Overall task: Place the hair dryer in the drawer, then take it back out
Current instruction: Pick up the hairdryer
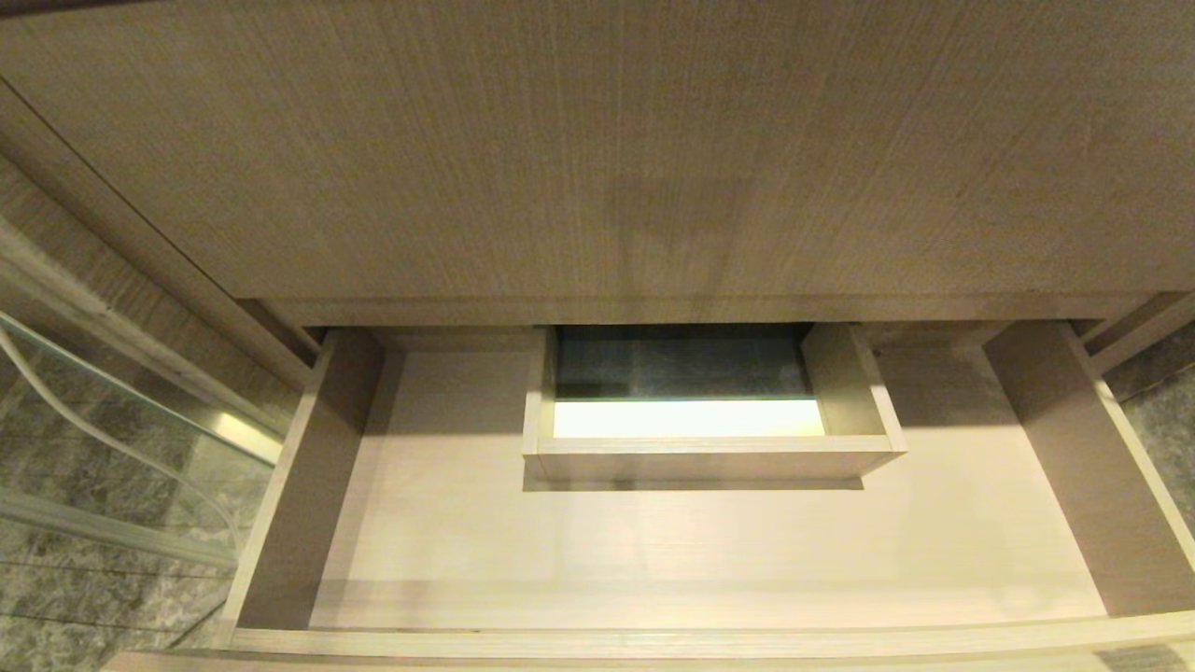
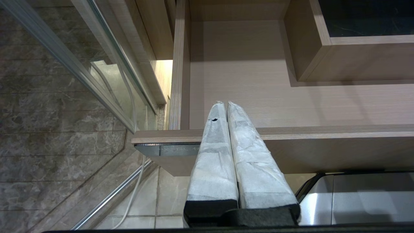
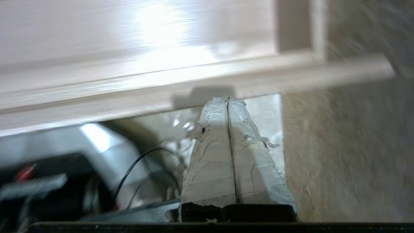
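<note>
Both tape-wrapped tools, left [image 2: 225, 104] and right [image 3: 227, 99], pressed together empty by open drawer [image 1: 709, 642].

The drawer [image 1: 709, 551] stands pulled out below the taller panel [image 1: 597, 149], which lies behind and above it. At the middle of the drawer's back edge sits a boxed cutout [image 1: 711, 457], its walls set forward into the drawer floor. To the drawer's left, beyond its left wall, a glass partition [image 1: 112, 439] stands over the tiled floor [image 1: 84, 607]. The left gripper [image 2: 225, 105] hangs over the drawer's front edge near its front-left corner. The right gripper [image 3: 228, 101] sits outside and below the front edge, near the front-right corner.
</note>
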`<state>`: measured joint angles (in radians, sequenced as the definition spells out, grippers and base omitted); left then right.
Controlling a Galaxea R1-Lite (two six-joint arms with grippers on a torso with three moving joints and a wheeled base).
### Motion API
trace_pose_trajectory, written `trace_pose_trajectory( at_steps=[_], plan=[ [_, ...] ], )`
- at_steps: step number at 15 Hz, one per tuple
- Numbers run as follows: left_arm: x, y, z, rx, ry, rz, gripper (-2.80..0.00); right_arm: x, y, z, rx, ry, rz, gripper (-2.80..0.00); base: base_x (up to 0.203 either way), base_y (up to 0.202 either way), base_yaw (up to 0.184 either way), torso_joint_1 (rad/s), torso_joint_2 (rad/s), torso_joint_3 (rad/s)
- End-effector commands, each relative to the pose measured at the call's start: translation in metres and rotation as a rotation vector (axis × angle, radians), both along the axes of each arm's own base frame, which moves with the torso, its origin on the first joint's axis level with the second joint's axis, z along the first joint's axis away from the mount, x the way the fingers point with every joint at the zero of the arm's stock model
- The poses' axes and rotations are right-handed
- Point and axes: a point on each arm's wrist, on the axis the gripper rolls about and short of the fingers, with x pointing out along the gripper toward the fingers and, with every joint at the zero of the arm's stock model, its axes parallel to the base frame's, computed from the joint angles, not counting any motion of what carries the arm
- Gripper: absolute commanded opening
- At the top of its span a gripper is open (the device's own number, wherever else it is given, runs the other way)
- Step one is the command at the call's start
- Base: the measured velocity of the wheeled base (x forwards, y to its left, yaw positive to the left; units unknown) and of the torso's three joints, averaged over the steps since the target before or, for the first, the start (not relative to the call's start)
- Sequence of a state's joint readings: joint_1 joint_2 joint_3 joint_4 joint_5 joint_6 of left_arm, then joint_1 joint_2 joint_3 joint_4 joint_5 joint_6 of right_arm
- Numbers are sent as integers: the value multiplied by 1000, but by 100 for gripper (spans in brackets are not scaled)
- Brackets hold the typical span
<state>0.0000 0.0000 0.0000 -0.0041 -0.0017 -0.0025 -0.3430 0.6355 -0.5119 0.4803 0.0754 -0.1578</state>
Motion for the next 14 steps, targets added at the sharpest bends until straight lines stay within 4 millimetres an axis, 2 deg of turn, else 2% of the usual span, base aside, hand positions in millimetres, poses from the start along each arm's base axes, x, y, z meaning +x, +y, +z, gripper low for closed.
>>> trace_pose_trajectory(
  at_steps=[1, 4, 6, 10, 14],
  plan=[
    [0, 0, 0, -1, -2, 0, -280, -32, 7, -37, -53, -154, -68, -280, 0, 0, 0, 0, 0, 0],
    [0, 0, 0, -1, -1, 0, -280, -31, 4, -73, -70, -273, -44, -280, 0, 0, 0, 0, 0, 0],
    [0, 0, 0, -1, -1, 0, -280, -29, 3, -77, -79, -382, -16, -280, 0, 0, 0, 0, 0, 0],
    [0, 0, 0, -1, -2, 0, -280, -41, 2, -82, -79, -545, 17, -280, 0, 0, 0, 0, 0, 0],
    [0, 0, 0, 0, -1, 0, -280, -49, 7, -90, -101, -668, 235, -280, 0, 0, 0, 0, 0, 0]
  ],
)
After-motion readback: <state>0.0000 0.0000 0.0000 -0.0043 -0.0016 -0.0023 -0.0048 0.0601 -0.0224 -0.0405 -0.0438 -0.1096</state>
